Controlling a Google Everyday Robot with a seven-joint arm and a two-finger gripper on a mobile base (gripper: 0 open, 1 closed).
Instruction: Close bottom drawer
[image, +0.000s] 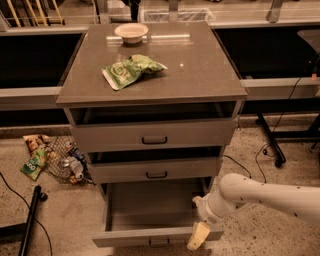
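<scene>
The bottom drawer of the grey cabinet stands pulled far out, its wide shallow box open to view and bare inside. Its small dark handle shows at the centre of the front, at the bottom edge of the camera view. My white arm comes in from the right. My gripper hangs down at the right end of the drawer's front panel, its pale tip against or just in front of the panel. The middle drawer and top drawer stand slightly out.
A white bowl and a green chip bag lie on the cabinet top. A wire basket with snack packets sits on the floor to the left. A black pole lies at bottom left; cables and a stand leg are at right.
</scene>
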